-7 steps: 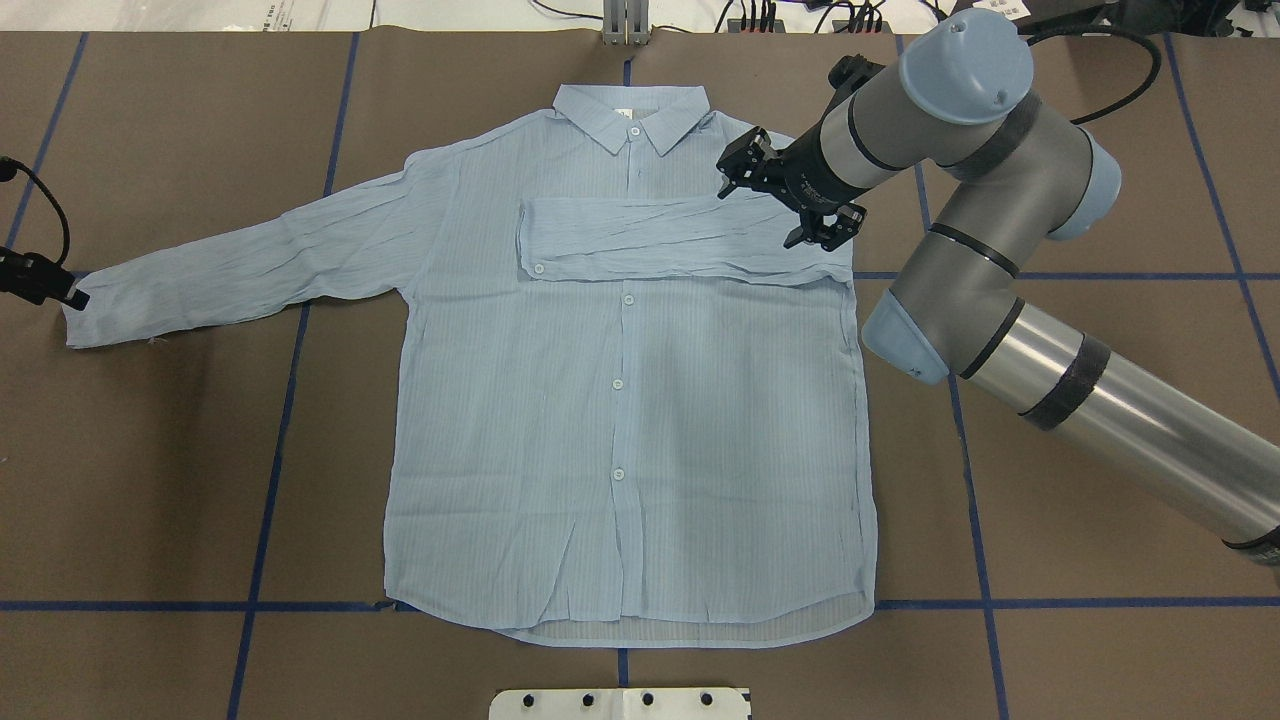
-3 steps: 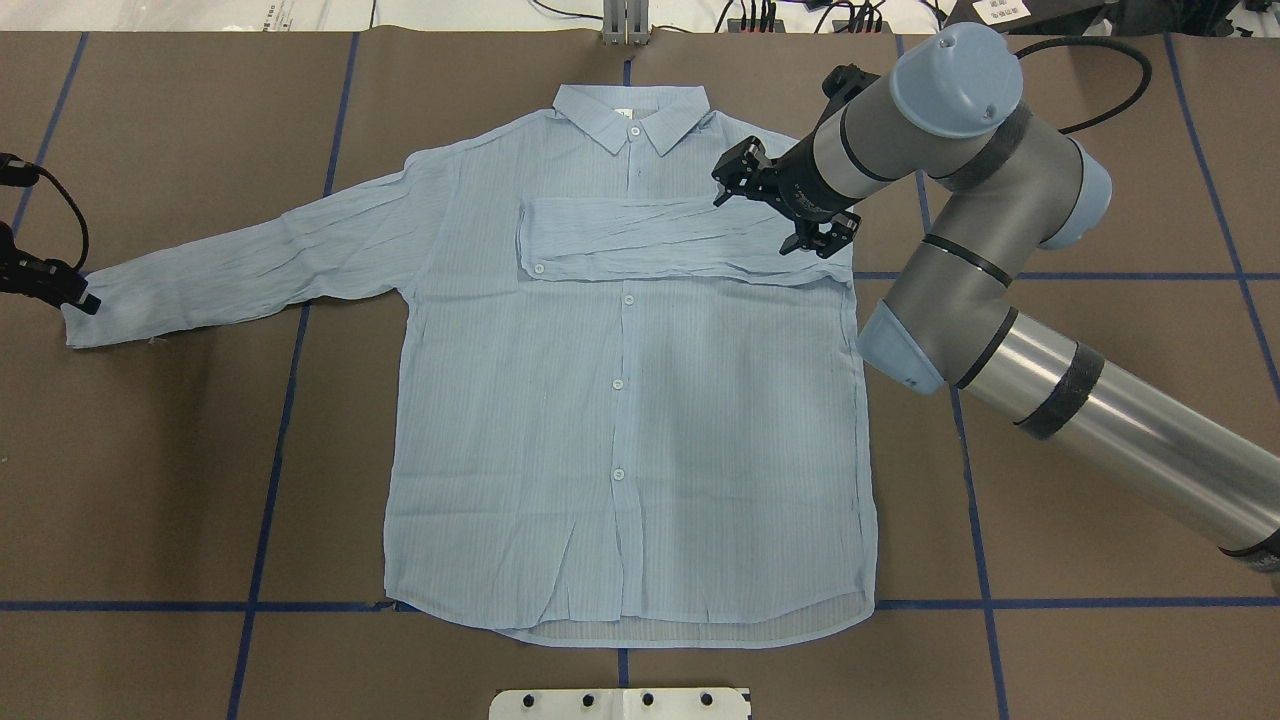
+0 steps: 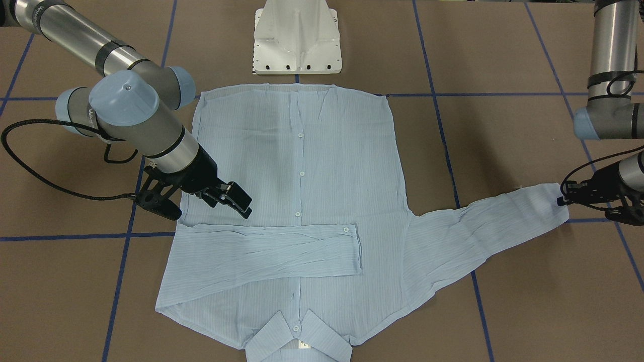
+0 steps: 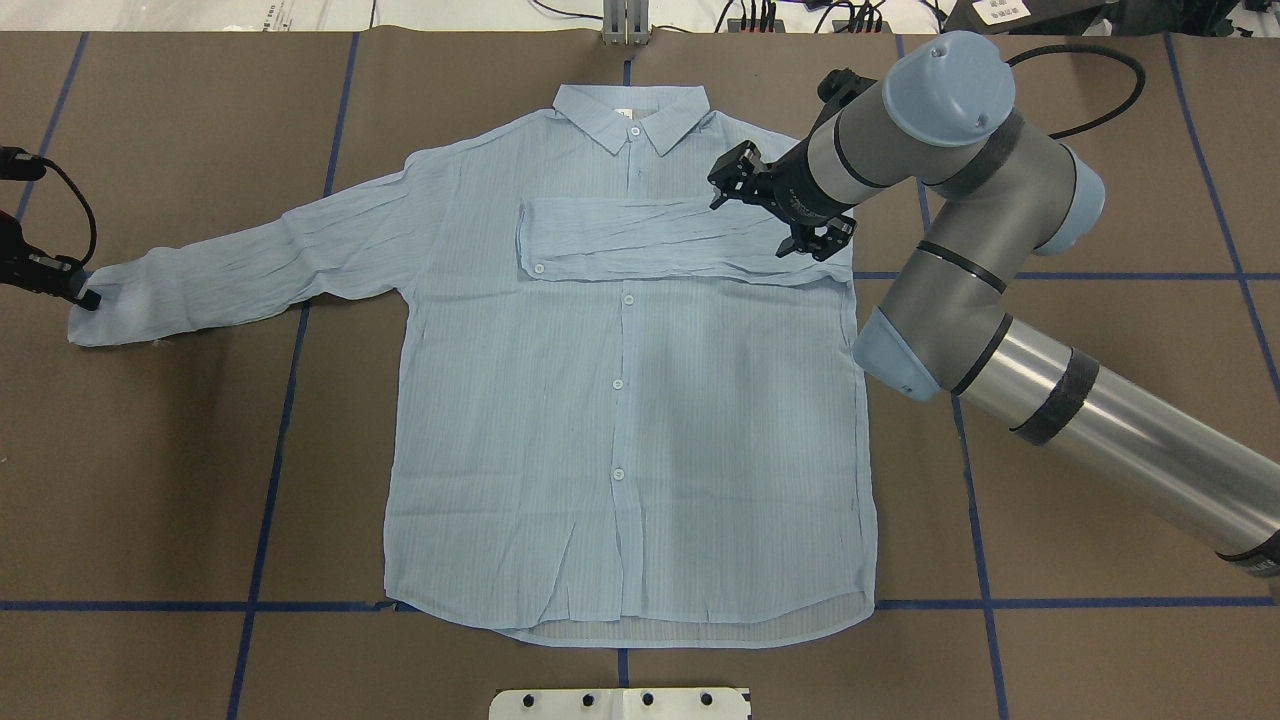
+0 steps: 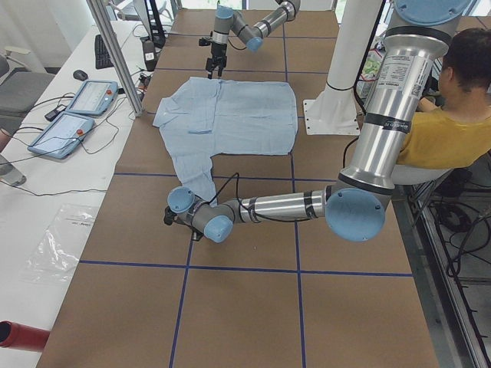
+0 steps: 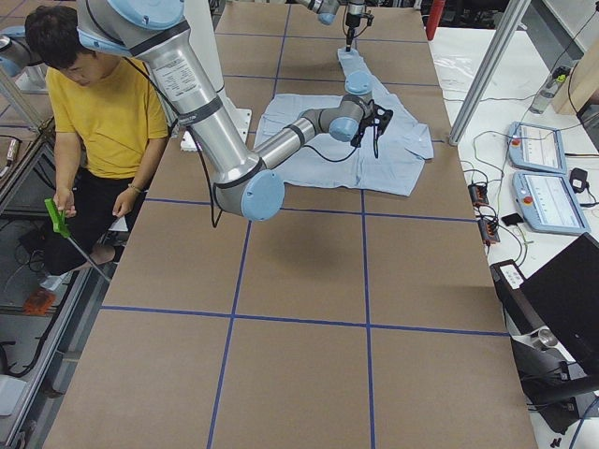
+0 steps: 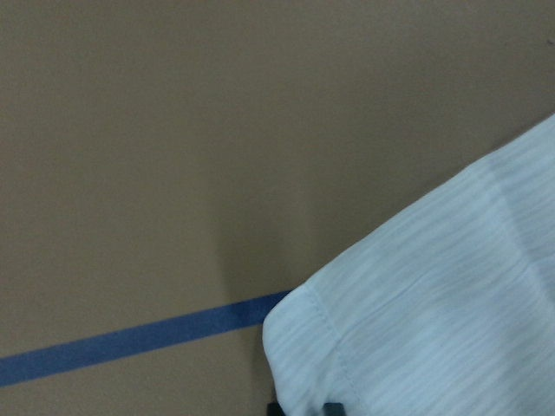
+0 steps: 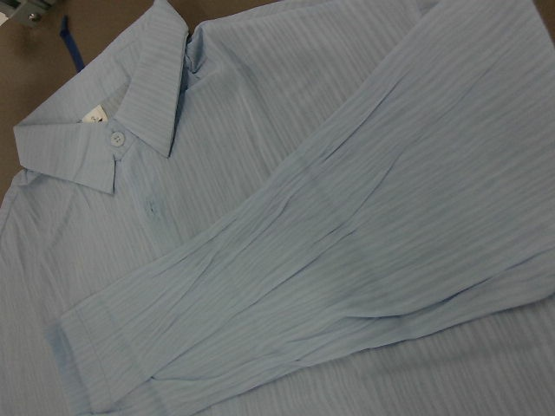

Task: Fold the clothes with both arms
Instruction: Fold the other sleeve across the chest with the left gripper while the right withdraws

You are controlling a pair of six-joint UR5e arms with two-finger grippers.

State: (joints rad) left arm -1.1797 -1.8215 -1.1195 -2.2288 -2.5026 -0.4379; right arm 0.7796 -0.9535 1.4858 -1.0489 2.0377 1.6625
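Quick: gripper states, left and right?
Left gripper: at the shirt cuff; closed, pinching it.
Right gripper: open, holding nothing, over the shirt's shoulder.

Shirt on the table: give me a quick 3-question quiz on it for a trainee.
1. True or false: both sleeves of the shirt lie folded across its chest.
2. The left hand is at: A) the cuff of the outstretched sleeve; B) the collar; C) the bottom hem.
3. Fill in: the right hand, above the shoulder end of the folded sleeve, has its jaws ____.
Key: 1 false, only one sleeve is folded; 2 A; 3 open.
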